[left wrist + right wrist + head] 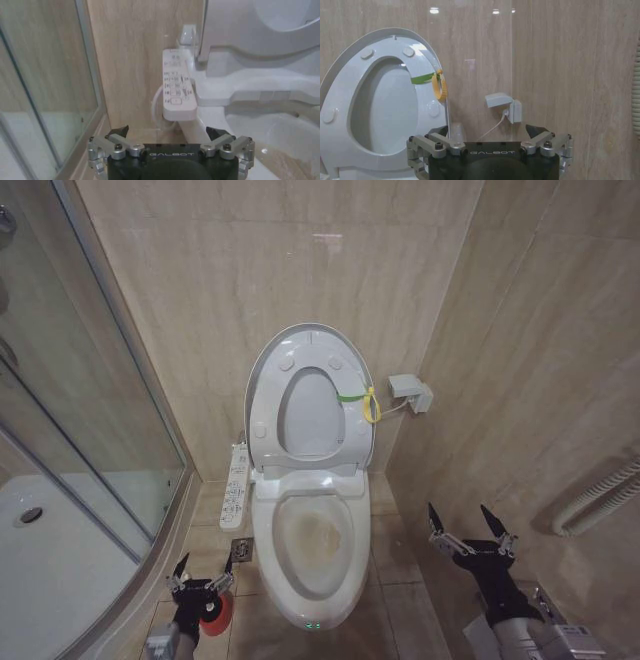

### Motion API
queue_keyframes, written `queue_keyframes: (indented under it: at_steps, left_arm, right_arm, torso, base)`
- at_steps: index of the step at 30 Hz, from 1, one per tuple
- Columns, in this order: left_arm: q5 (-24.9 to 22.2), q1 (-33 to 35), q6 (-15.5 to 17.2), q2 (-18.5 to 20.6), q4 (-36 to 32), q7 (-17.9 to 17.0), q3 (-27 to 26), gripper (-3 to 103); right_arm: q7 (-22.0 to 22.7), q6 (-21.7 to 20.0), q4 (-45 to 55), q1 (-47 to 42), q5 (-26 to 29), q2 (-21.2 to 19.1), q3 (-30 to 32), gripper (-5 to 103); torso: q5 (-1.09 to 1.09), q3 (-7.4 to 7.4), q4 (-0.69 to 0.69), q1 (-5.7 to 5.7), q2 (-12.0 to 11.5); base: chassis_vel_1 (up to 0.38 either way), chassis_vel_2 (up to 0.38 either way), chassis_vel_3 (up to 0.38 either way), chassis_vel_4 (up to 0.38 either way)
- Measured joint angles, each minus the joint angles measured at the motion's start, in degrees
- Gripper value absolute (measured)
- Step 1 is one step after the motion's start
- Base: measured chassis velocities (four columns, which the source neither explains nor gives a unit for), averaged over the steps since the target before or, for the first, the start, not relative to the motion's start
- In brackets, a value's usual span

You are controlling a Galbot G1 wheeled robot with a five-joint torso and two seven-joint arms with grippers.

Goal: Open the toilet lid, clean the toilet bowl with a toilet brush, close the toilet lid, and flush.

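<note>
The toilet lid (305,340) stands upright against the back wall, with the white ring seat (265,425) raised against it. A yellow loop (372,405) and green tape hang on their right edge. Below, the toilet bowl (312,540) lies uncovered, stained yellowish-brown inside, with a green light at its base front. My left gripper (205,572) is open, low at the bowl's left, just above a small red cup holder (216,614). My right gripper (461,522) is open well above the floor right of the bowl, facing the lid (385,37). The toilet brush is in the red holder, partly hidden by my left gripper.
A glass shower enclosure (90,430) and a white shower tray (60,570) close off the left. A white control panel (176,84) juts out at the bowl's left side. A small white box (410,388) is fixed to the right wall, and a ribbed hose (600,500) hangs farther right.
</note>
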Motion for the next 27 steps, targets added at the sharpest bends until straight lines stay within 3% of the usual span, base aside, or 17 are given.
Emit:
queue_keyframes:
  at_steps: [9,13,14,15,24,27]
  left_arm:
    - [-0.3,-0.7,0.6,-0.1,0.9,0.4,-0.1,100]
    - [2.4,5.1,-7.8,-4.2,-0.3,1.3,1.0,100]
    - [2.4,5.1,-7.8,-4.2,-0.3,1.3,1.0,100]
    - [3.2,6.8,-10.1,-5.3,-0.8,1.5,1.3,100]
    - [3.9,7.8,-12.0,-6.0,-1.3,1.6,1.5,100]
    - [6.3,10.3,-17.6,-7.7,1.3,0.8,0.6,100]
  right_arm:
    - [0.0,0.0,0.0,0.0,0.0,0.0,0.0,100]
    - [0.0,0.0,0.0,0.0,0.0,0.0,0.0,100]
    - [0.0,0.0,0.0,0.0,0.0,0.0,0.0,100]
    - [0.0,0.0,0.0,0.0,0.0,0.0,0.0,100]
    - [0.0,0.0,0.0,0.0,0.0,0.0,0.0,100]
    - [0.0,0.0,0.0,0.0,0.0,0.0,0.0,100]
  torso:
    - [0.02,0.0,0.02,0.0,0.0]
    - [0.01,0.0,0.03,0.0,0.0]
    - [0.01,0.0,0.03,0.0,0.0]
    - [0.03,0.0,0.05,-0.01,0.0]
    - [0.03,-0.01,0.01,-0.01,0.0]
    - [0.03,-0.01,0.0,-0.01,0.0]
  base:
    - [0.0,0.0,0.0,0.0]
    - [0.0,0.0,0.0,0.0]
    - [0.0,0.0,0.0,0.0]
    - [0.0,0.0,0.0,0.0]
    - [0.0,0.0,0.0,0.0]
    - [0.0,0.0,0.0,0.0]
